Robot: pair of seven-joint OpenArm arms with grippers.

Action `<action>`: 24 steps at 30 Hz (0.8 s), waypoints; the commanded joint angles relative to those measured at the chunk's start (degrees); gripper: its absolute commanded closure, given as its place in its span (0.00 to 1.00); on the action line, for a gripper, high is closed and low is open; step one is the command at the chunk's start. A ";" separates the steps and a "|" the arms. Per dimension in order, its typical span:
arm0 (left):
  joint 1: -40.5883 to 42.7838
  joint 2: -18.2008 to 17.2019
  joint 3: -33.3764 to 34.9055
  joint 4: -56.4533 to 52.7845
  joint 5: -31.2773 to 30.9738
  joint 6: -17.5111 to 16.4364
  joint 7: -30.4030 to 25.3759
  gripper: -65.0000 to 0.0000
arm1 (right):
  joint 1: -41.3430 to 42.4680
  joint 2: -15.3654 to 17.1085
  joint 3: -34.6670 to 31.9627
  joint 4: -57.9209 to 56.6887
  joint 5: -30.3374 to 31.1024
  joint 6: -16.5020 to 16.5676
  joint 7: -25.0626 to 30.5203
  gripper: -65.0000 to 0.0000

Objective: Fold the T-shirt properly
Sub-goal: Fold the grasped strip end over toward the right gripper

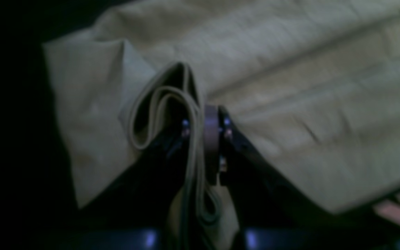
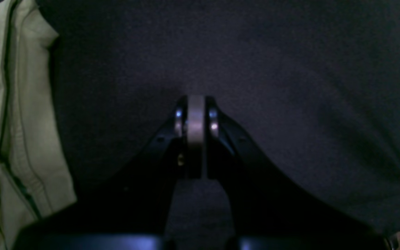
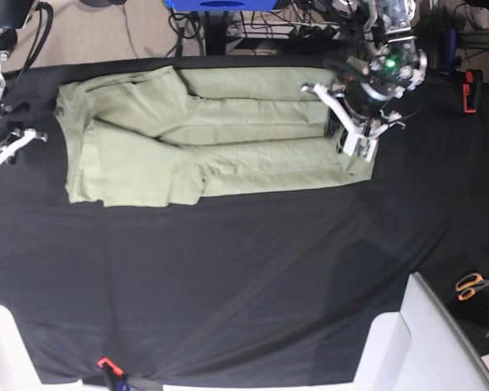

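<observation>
Sage-green T-shirt (image 1: 290,86) hem pinched in left tool (image 1: 201,121), right tool (image 2: 196,114) closed — over cloth (image 2: 255,69)

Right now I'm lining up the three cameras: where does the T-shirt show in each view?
Left wrist: the T-shirt fills the upper and right part, a folded edge clamped in the left gripper.
Right wrist: only at the left edge.
Base: stretched across the top.
Shared landmark: the black table cloth.

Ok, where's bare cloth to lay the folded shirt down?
The black table cloth is bare between the T-shirt and the near edge. Scissors lie at the near right. It is crowded at the shirt's right end, where the left gripper pinches it.
</observation>
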 commanded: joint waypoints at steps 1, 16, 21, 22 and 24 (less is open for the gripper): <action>-1.00 0.09 1.52 0.84 -1.06 1.05 -1.48 1.00 | 0.64 1.02 0.27 1.08 0.20 -0.10 1.13 0.97; -7.68 1.59 13.74 -7.24 -7.04 11.33 -1.48 1.00 | 0.64 1.20 0.19 1.08 0.20 -0.01 1.13 0.97; -7.68 1.59 16.20 -7.95 -6.86 11.33 -1.57 1.00 | 0.64 1.20 0.27 1.08 0.20 -0.01 1.13 0.97; -7.68 1.59 16.20 -7.95 -6.78 11.33 -1.48 1.00 | 0.64 1.20 0.27 1.08 0.20 -0.01 1.13 0.97; -8.12 1.68 16.20 -8.30 -6.51 11.33 -1.48 1.00 | 0.72 1.20 0.27 1.08 0.20 -0.01 1.13 0.97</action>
